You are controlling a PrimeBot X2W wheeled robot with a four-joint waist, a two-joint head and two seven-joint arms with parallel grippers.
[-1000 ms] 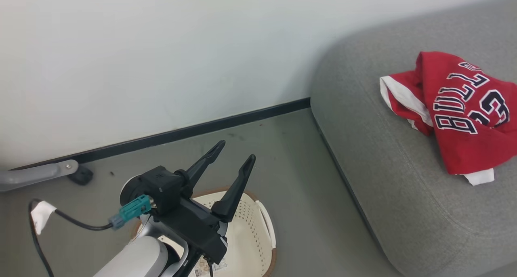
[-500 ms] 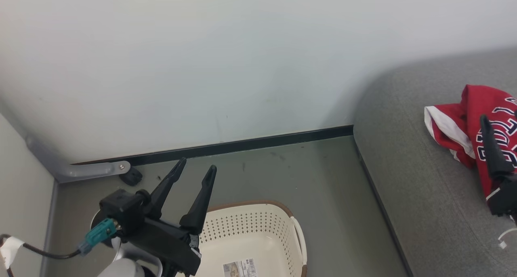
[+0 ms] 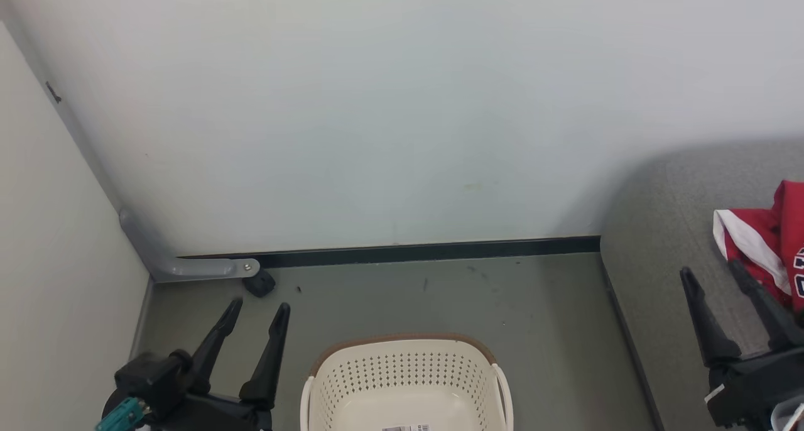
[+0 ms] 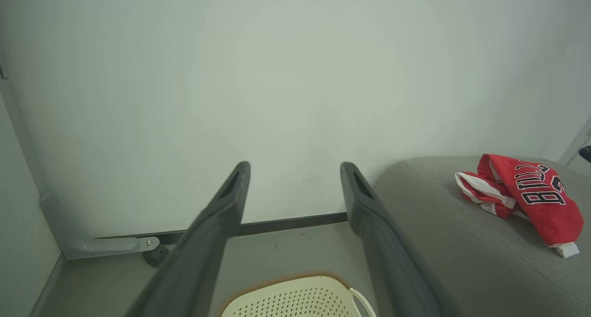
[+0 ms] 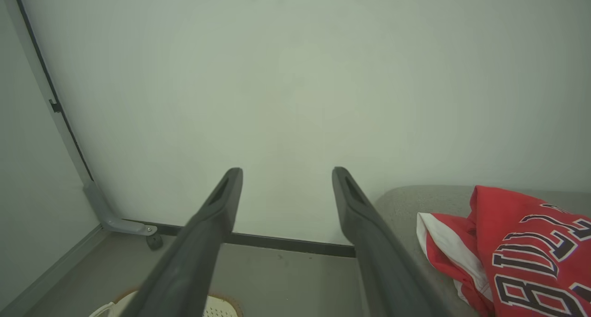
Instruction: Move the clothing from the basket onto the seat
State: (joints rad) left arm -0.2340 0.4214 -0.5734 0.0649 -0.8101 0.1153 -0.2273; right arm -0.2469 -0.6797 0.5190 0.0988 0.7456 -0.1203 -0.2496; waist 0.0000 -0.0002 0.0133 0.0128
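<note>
The cream perforated basket (image 3: 402, 371) stands on the floor at the bottom centre of the head view; the part of its inside that shows holds just a paper label. The red and white clothing (image 3: 763, 249) lies bunched on the grey seat (image 3: 659, 230) at the right edge. In the left wrist view the clothing (image 4: 531, 194) rests on the seat (image 4: 438, 224), its lettering facing up. My left gripper (image 3: 260, 305) is open and empty, left of the basket. Over the seat's near edge my right gripper (image 3: 710, 268) is open, just left of the clothing (image 5: 521, 243).
A pale wall with a black skirting strip (image 3: 427, 252) runs behind the basket. A grey metal bracket (image 3: 188, 267) and a small black wheel (image 3: 259, 283) sit in the left corner, where a side wall (image 3: 56, 261) closes in. Grey floor (image 3: 534, 305) separates basket and seat.
The head camera has swung left and up, so the whole picture shifted right. My left gripper has moved to the left, off the basket. My right gripper has come into view by the clothing.
</note>
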